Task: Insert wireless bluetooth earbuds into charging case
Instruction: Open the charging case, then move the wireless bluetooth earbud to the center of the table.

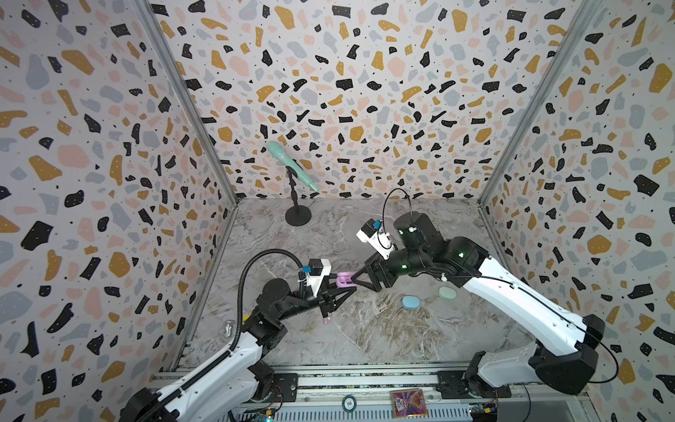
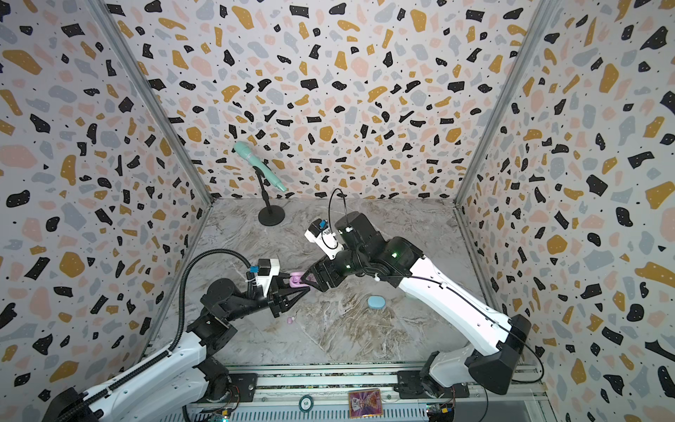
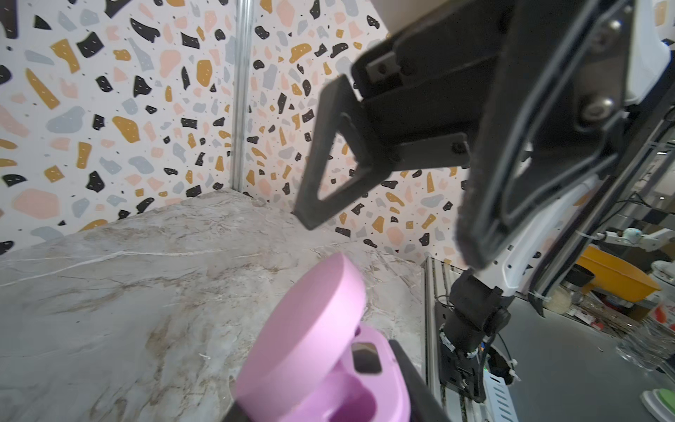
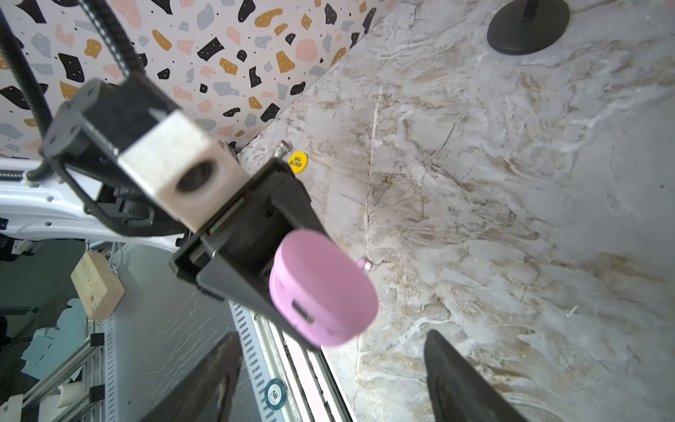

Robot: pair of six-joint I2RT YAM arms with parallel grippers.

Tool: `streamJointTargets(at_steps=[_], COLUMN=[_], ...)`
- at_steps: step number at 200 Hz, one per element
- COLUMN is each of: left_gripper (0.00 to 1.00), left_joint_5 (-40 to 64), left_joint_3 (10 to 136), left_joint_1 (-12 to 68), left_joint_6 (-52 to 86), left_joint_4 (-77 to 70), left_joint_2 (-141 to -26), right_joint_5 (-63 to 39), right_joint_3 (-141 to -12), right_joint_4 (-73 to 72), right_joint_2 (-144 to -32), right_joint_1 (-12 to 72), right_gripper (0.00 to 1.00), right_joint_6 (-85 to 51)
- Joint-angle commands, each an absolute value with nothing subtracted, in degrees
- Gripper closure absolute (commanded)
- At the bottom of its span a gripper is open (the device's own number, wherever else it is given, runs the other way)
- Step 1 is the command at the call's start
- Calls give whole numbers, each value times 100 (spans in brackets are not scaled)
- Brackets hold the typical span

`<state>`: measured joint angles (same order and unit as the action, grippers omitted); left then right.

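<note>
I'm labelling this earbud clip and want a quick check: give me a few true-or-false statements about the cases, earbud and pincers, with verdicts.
1. The left pincer is shut on the pink case. True.
2. The pink case's lid is closed. False: the lid stands open.
3. The right pincer grips the blue case. False: it is open and holds nothing; the blue case lies on the table.
4. A pink earbud lies on the table. True.

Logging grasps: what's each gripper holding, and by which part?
The left gripper holds the open pink charging case by its base, lid free; right gripper holds nothing.
</note>
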<state>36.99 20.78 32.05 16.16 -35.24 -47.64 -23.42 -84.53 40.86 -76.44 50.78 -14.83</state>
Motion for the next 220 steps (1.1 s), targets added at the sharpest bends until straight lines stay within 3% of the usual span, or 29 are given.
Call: streamJointTargets(at_steps=[1, 43, 93, 159, 220], left_gripper=[97, 97, 97, 97, 97], left_joint_5=[3553, 3269, 3117, 3152, 3242], left_joint_3=[2276, 2312, 2443, 2476, 2588], left_joint_1=[2997, 2570, 2148, 1615, 1276], left_joint_6=[1411, 1315, 1327, 1397, 1489], left_joint_4=[-3477, -3414, -3598, -4092, -4498], left_joint_2=[-4684, -4770, -4998, -5454, -5809], right_joint_5=[-2328, -2197, -1700, -756, -32], right_joint_3=[-7893, -6356, -5487, -6704, -7435], right_joint_4=[3549, 2332, 1043, 1828, 2146], right_joint_2=[-7104, -6638, -7600, -9782, -10858], right_joint_1=[5106, 5417, 6275, 6759, 6773], right_gripper=[18, 18, 20, 24, 26], right_joint_6=[-2023, -2974, -3829, -2289, -1100])
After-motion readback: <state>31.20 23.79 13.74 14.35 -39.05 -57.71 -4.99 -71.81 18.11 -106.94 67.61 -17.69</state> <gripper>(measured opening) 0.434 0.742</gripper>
